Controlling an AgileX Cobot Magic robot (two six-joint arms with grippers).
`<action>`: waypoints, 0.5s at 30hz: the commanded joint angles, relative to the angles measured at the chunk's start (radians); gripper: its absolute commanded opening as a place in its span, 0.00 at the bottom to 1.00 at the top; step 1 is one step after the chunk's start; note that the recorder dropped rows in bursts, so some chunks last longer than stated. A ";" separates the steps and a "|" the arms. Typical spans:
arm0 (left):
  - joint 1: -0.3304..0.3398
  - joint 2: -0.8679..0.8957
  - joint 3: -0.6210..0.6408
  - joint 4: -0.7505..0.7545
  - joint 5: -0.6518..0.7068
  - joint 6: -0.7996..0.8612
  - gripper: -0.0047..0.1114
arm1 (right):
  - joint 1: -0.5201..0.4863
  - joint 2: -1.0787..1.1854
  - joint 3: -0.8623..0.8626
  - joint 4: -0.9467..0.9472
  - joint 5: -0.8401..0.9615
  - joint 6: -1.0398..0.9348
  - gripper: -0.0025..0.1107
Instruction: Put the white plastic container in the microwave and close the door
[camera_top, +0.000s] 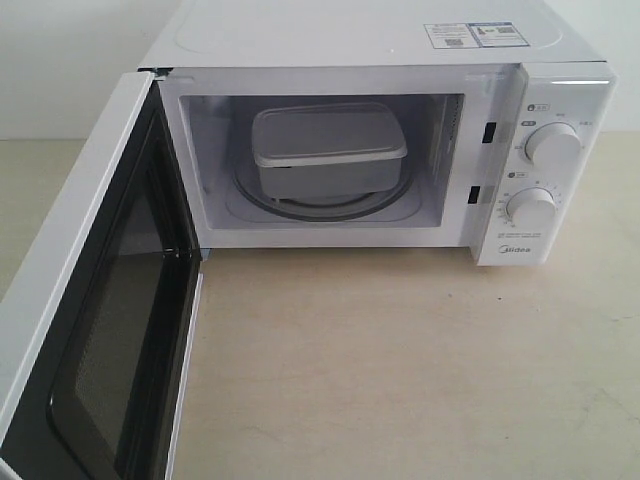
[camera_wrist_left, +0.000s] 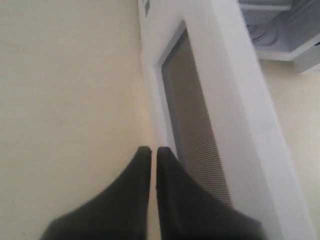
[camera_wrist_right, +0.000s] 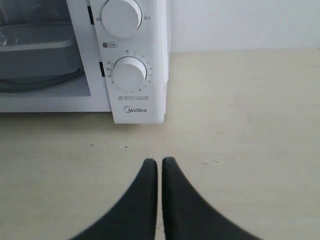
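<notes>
Toward the near left corner of the bench (camera_top: 400, 370), the door (camera_top: 90, 300) stands swung wide open, its black inner frame and dark mesh window facing the bare middle of the bench. The left pincer (camera_wrist_left: 150, 150) shows only in its own wrist view: its two dark fingers are pressed together with a hairline slit between them, pinching nothing, and it hangs over the bench just beside the door's white outer face and window (camera_wrist_left: 195, 125). The right pincer (camera_wrist_right: 159, 161) is likewise pressed together and pinches nothing (neither pincer appears in the exterior view). It hovers over bare bench in front of the microwave's control panel, apart from it, roughly in line with the panel's outer edge. Farther back, along the far edge of the bench, the microwave (camera_top: 360, 40) sits with its cavity open to view. On its right side are two round white dials, upper (camera_top: 553, 143) and lower (camera_top: 530, 207), with the Midea logo (camera_top: 515, 255) below them and stickers (camera_top: 475, 35) on top. Inside the cavity, the white plastic container (camera_top: 325, 150) rests upright on the glass turntable (camera_top: 300, 205), lid on, about centred and clear of the cavity walls.
</notes>
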 joint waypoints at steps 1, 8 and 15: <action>0.002 0.183 -0.014 0.011 0.055 0.133 0.08 | -0.005 -0.004 -0.001 -0.008 -0.003 -0.001 0.02; -0.010 0.428 -0.014 -0.194 0.039 0.478 0.08 | -0.005 -0.004 -0.001 -0.008 -0.003 -0.001 0.02; -0.081 0.454 -0.014 -0.285 0.016 0.528 0.08 | -0.005 -0.004 -0.001 -0.008 -0.003 -0.001 0.02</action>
